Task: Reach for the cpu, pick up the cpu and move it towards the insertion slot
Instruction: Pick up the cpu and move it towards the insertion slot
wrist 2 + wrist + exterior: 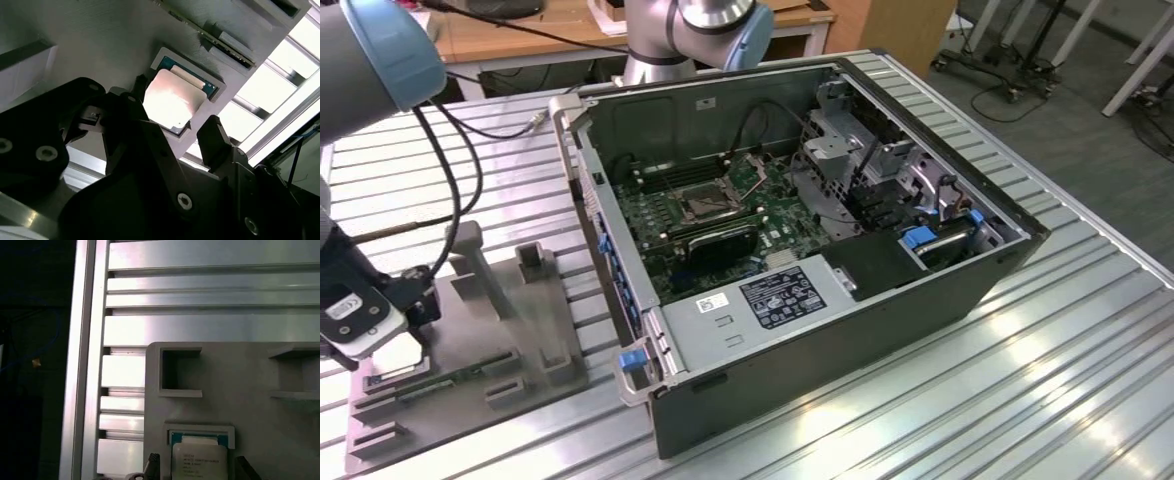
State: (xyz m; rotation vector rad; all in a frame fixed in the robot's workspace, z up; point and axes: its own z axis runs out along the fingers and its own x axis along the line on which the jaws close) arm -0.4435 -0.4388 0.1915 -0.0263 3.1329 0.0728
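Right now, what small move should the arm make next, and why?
Probably closing the end effector: its open fingers stand on either side of the cpu, which lies in the grey fixture's recess, not yet gripped.

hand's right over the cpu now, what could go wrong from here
1. The cpu sits in a rimmed pocket of the grey holder. The open hand straddles it, and a finger could catch the rim, tilting the chip.
2. The insertion slot lies deep inside the computer case, among cables, so the hand might clip a wall.
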